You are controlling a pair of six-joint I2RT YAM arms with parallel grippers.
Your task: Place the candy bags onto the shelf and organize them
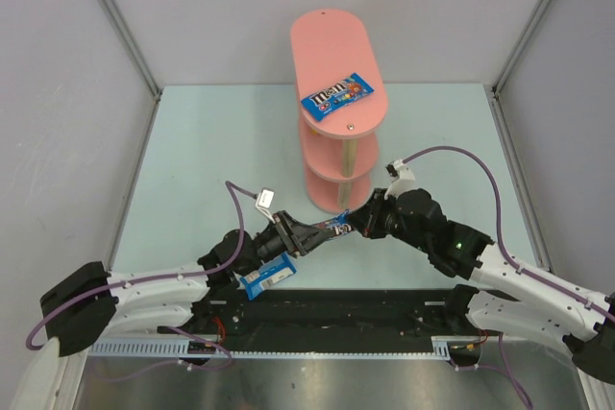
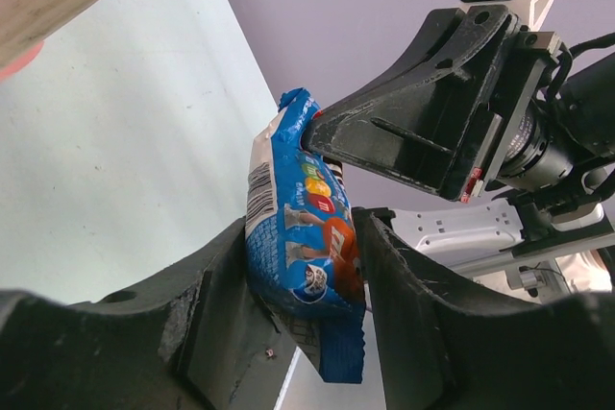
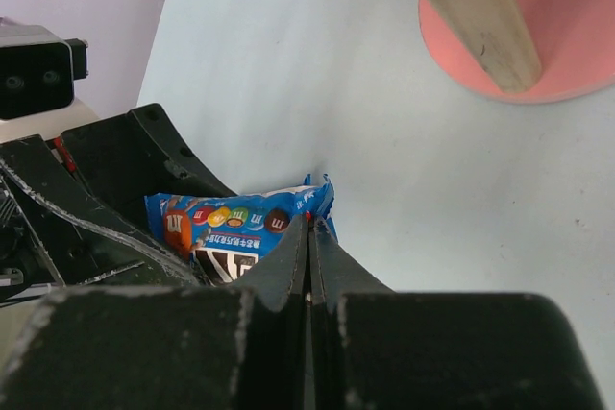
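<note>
Blue packet (image 1: pixel 335 96) atop pink shelf (image 1: pixel 325 37) — second blue packet (image 2: pixel 300 229) held aloft.

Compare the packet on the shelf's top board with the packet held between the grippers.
Pose: the shelf packet lies flat; the held packet stands on edge. State: the shelf packet is free; the held packet is pinched by right gripper alone. Both are blue.

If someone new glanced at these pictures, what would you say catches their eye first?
Probably the mid-table meeting: the left end effector closes around one blue candy bag that the right end effector pinches. Behind them stands the pink shelf, with another blue bag lying on its top board.
</note>
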